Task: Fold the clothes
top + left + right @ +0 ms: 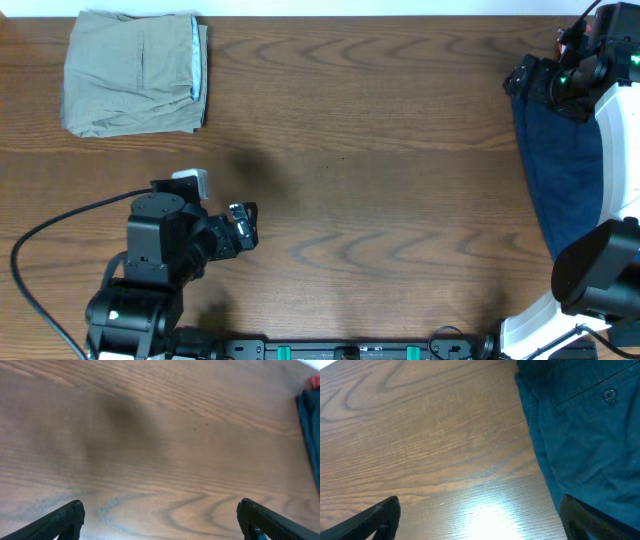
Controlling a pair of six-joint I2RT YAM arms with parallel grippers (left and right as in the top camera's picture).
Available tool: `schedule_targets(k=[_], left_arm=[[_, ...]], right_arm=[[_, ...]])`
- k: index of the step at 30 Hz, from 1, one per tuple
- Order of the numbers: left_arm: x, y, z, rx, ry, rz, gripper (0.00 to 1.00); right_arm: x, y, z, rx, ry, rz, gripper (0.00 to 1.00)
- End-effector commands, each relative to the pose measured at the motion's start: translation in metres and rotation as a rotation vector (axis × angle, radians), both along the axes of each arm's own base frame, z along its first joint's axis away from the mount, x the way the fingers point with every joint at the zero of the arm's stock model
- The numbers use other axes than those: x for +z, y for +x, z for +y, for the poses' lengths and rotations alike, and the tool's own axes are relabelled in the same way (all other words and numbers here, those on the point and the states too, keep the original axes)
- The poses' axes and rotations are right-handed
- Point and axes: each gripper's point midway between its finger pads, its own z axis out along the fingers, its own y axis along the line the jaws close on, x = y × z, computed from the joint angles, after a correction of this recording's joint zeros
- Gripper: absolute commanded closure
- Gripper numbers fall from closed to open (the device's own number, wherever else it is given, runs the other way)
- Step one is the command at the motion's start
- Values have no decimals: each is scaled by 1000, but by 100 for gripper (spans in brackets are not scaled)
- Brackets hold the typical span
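Note:
Folded pale khaki-beige shorts (135,72) with a light blue inner waistband lie at the table's back left corner. Navy blue shorts (560,170) lie spread along the right edge; they also show in the right wrist view (585,435) and at the far right of the left wrist view (311,425). My left gripper (243,228) is open and empty near the front left, above bare wood (160,520). My right gripper (520,78) is open and empty at the back right, at the navy shorts' upper left edge; its right finger is over the cloth (480,520).
The wooden table (350,150) shows bare wood between the two garments. The left arm's cable (50,235) loops at the front left. The right arm's white base (590,290) stands at the front right.

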Motion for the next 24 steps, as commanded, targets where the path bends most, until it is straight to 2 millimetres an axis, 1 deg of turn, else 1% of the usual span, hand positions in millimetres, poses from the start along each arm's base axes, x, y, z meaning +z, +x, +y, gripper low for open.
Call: schedule_targets(k=[1, 4, 10, 13, 18, 21, 24], left_arm=[[-16, 1, 1, -58, 68, -30, 2], [-24, 7, 0, -56, 57, -108, 2], [-42, 13, -1, -46, 28, -322, 2], [-39, 18, 1, -30, 10, -473, 2], [-35, 24, 14, 29, 1, -667, 2], [-39, 25, 19, 52, 3, -722, 2], [-35, 26, 29, 97, 20, -743, 2]], right_arm=[[5, 3, -1, -9, -1, -11, 1], [5, 3, -1, -9, -1, -11, 1], [5, 3, -1, -9, -1, -11, 1], [5, 3, -1, -9, -1, -11, 1], [5, 3, -1, -9, -1, -11, 1], [5, 3, -1, -9, -1, -11, 1], [5, 3, -1, -9, -1, -11, 1]])
